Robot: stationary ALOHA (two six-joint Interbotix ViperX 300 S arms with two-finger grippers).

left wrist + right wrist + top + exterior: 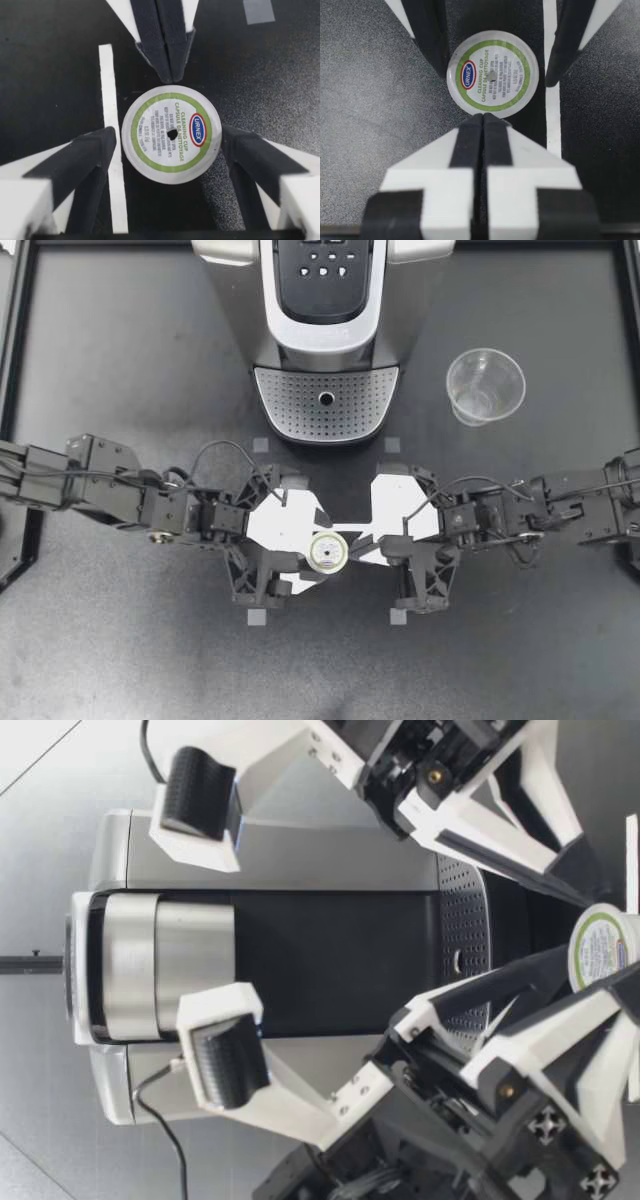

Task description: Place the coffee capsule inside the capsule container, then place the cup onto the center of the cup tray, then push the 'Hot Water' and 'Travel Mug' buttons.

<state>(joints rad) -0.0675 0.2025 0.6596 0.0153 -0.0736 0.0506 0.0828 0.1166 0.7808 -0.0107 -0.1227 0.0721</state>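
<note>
- My left gripper fills the foreground of its wrist view. Its fingers are spread to either side of the coffee capsule, close to it but not yet pinching it.
- My right gripper faces it from the other side, fingers pressed together, tips just at the capsule's rim.
- The capsule stands on the table in front of the coffee machine, lid up, between the two grippers.
- Step in hand, as I judge it: the first one, taking hold of the capsule. Nothing is loaded yet.
- Next move calls for closing the left fingers squarely on the capsule's wall while the right tips back off. I cannot tell whether the capsule container is open.
- The cup waits well apart, to the right of the cup tray. The button panel is untouched.
- Capsule: round, white printed lid with a green ring and a small puncture at centre.
- Fingers: dark, matte pads on white angular plastic.
- Table: dark and finely speckled, with a white stripe beside the capsule.
- Cup: clear, thin plastic. Tray: perforated metal.
</note>
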